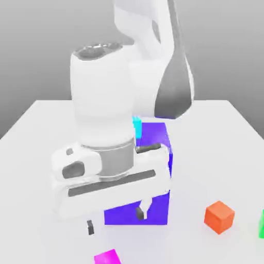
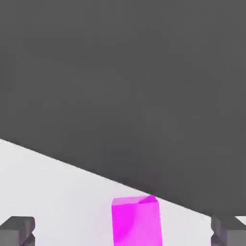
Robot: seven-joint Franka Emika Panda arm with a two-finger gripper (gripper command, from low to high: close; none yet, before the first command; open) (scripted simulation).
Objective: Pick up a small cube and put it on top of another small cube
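The small magenta-pink cube (image 1: pixel 108 257) lies on the white table at the front edge of the exterior view. My gripper (image 1: pixel 115 220) hovers just above and behind it, open, with nothing between its dark fingertips (image 1: pixel 139 212). In the hand view the pink cube (image 2: pixel 136 221) sits between the two spread fingertips (image 2: pixel 17 230), close to the table's edge. A small orange cube (image 1: pixel 219 216) rests on the table at the exterior view's right. A small cyan cube (image 1: pixel 136 126) peeks out behind the arm, on top of the big block.
A big blue-violet block (image 1: pixel 152 172) stands right behind the gripper, partly covered by the hand. A green object (image 1: pixel 261 225) is cut off at the exterior view's right edge. The white table (image 1: pixel 36 129) stretches to the left.
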